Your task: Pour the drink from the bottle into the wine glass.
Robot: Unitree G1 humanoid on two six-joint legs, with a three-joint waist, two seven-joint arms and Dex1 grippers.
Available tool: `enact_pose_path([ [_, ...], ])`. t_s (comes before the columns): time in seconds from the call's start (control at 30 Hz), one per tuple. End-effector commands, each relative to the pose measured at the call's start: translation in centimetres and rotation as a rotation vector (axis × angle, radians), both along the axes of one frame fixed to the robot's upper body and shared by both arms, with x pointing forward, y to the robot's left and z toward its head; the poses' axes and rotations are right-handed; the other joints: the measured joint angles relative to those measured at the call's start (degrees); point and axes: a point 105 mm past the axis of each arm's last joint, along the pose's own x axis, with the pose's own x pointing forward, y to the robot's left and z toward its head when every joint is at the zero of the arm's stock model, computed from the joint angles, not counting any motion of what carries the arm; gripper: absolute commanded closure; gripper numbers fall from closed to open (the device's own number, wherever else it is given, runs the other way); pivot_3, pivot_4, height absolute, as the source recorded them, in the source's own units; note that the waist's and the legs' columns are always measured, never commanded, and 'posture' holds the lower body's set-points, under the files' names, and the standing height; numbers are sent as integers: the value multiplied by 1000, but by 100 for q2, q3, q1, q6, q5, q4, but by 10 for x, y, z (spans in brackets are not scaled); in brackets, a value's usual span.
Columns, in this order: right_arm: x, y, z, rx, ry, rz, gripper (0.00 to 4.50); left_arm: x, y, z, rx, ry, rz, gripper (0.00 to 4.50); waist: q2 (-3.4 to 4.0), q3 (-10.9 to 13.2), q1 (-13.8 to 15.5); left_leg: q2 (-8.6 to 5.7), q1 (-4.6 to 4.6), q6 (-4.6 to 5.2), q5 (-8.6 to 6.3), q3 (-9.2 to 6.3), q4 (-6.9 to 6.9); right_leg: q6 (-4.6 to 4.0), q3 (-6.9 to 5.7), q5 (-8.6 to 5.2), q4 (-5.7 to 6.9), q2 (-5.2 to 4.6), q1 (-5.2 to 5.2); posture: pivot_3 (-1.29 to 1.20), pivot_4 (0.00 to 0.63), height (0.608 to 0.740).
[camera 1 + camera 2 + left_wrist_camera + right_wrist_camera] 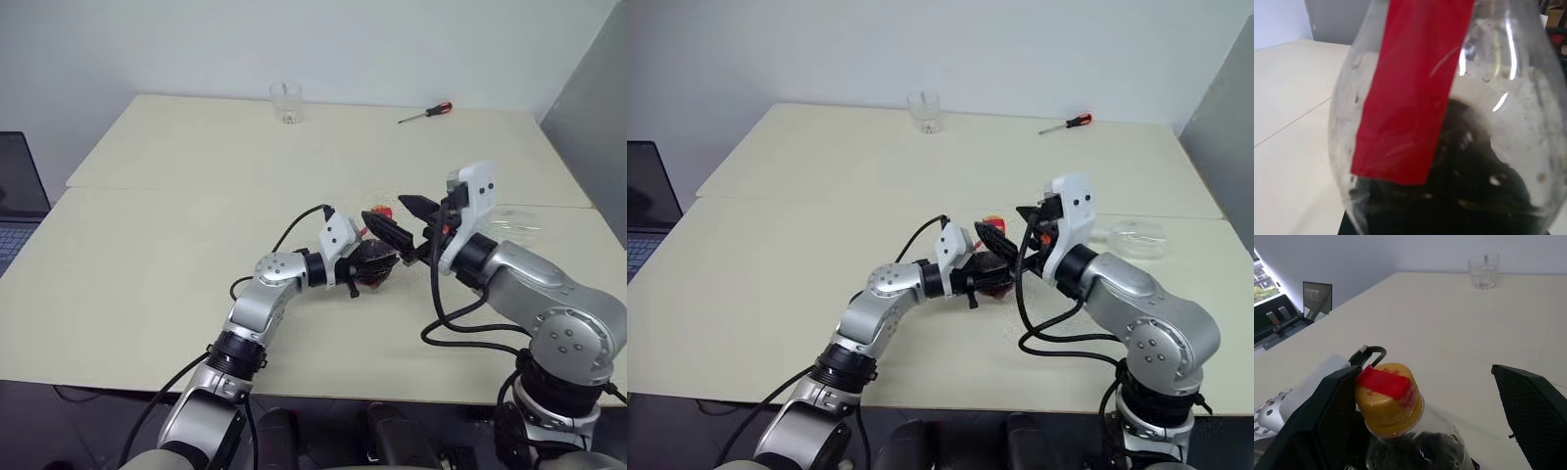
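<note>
While the left gripper (364, 266) is clamped round the belly of the bottle (375, 262) above the near half of the table (147, 284), the right gripper (402, 221) hangs just beside the bottle's cap (1392, 399) with its fingers spread wide, empty. Bottle: small, clear plastic, rounded; likely light, slightly yielding and smooth, so best gripped round the belly as now, with the cap taken from its sides. Contents: dark drink (1459, 196) filling the lower part, red tag (1410, 83) hanging from the neck; cap still on, so pouring cannot begin. Beyond the bottle, to the right: a clear glass piece (1140, 236) lying flat on the table, kind uncertain. Far beyond the bottle: a short clear tumbler (286, 102), apparently empty, and a red-handled screwdriver (425, 113).
</note>
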Motion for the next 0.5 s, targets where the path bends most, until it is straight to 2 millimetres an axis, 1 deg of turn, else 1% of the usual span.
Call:
enact_pose_path([
  [0.03, -3, -14, -1, -23, -7, -19, 0, 0, -1, 25, -46, -102, -11, 3314, 0, 0, 2, 0, 0, 0, 0, -1, 0, 0, 0, 0, 0, 0, 0, 0, 150, 740],
  [0.33, -8, -25, -10, -85, 24, 13, 0, 0, 0, 24, -42, -104, -3, 3346, -2, 1, 6, -1, 0, 0, 0, -2, -1, 1, 2, 0, -4, -1, 4, 0, 150, 740],
  [0.43, -12, -27, -14, -127, 37, 42, 0, 0, 1, 24, -42, -106, 0, 3346, -2, 1, 7, -2, 0, 0, 0, 0, -1, 1, 2, 0, -4, -1, 3, 0, 150, 740],
  [0.5, -17, -26, -10, -134, 26, 83, 0, 1, 1, 24, -43, -108, 3, 3346, -3, 1, 5, -2, 0, 0, 0, -1, -1, 1, 3, 0, -4, -1, 3, 0, 150, 740],
])
